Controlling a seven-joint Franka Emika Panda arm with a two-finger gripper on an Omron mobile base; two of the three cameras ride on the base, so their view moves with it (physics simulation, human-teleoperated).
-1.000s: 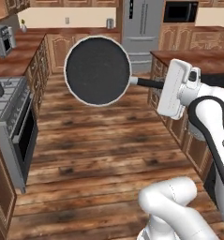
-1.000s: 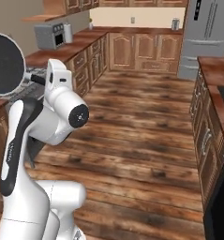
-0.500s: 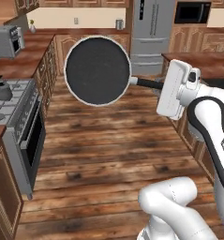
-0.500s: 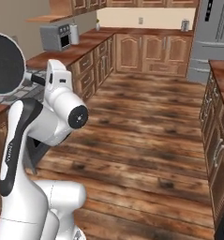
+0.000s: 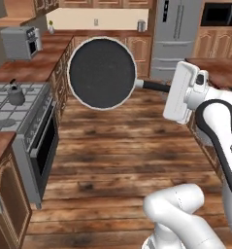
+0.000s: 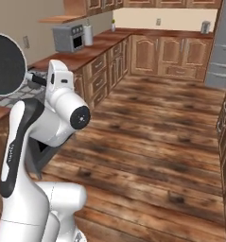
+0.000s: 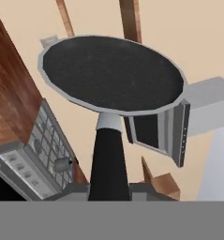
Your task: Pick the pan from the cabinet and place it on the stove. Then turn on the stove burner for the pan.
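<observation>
- Nearest in the hand view, the pincer (image 7: 108, 190) is pressed together on the thin black handle (image 7: 108, 157) of the pan (image 7: 114, 72), pinching it low at 6 o'clock with the handle running straight up between the two tips.
- The grip sits far out on the handle, probably so the hand stays clear of the round body when it comes down on the grates.
- In the left base view the pan (image 5: 102, 73) hangs in mid-air over the wooden floor (image 5: 122, 146), turned on edge so its dark inside faces the camera; the handle leads off at 3 o'clock to the white hand (image 5: 184, 92).
- It touches nothing but the pincer, so I judge the carry between pick and place is under way.
- The stove (image 5: 15, 109) lies at 9 o'clock of that view, well apart from the pan, with a small kettle (image 5: 14, 95) on a grate; the pan will have to be levelled and set on a free burner.
- Farther back, a toaster oven (image 5: 21, 42) stands on the worktop (image 5: 42, 61) at 11 o'clock.
- Farthest, the refrigerator (image 5: 173, 29) is at 1 o'clock.
</observation>
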